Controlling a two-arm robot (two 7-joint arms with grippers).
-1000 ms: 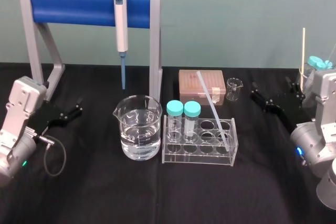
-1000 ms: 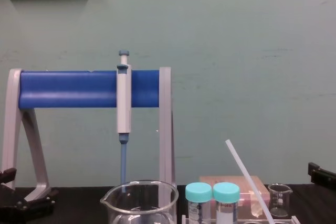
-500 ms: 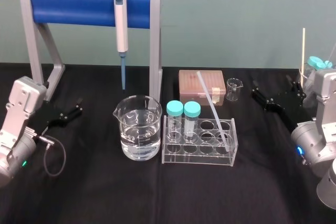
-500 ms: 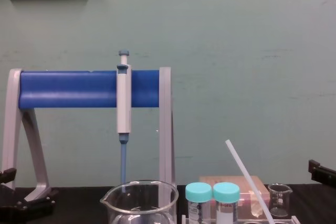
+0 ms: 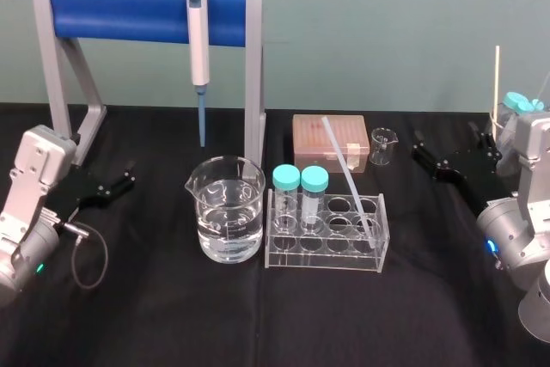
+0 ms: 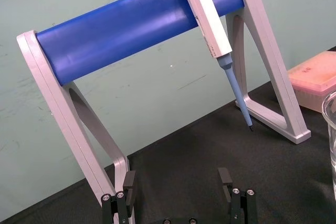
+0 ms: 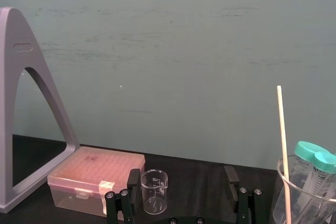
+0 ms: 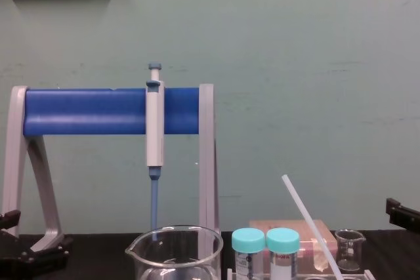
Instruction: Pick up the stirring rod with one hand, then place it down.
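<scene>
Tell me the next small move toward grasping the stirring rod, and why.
Probably swing the right hand leftward toward the stirring rod. Its jaws stand open and empty, apart from the rod, which leans in the right end of the rack. The left hand sits farther off, by the pipette stand.

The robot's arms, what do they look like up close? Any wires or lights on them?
Both arms have light grey boxy casings and rounded grey joints. The left gripper and right gripper are black, with blocky, angular fingers and small silver screws. A thin grey cable loops off the left arm, which has a small green light; the right arm has a blue light.
</scene>
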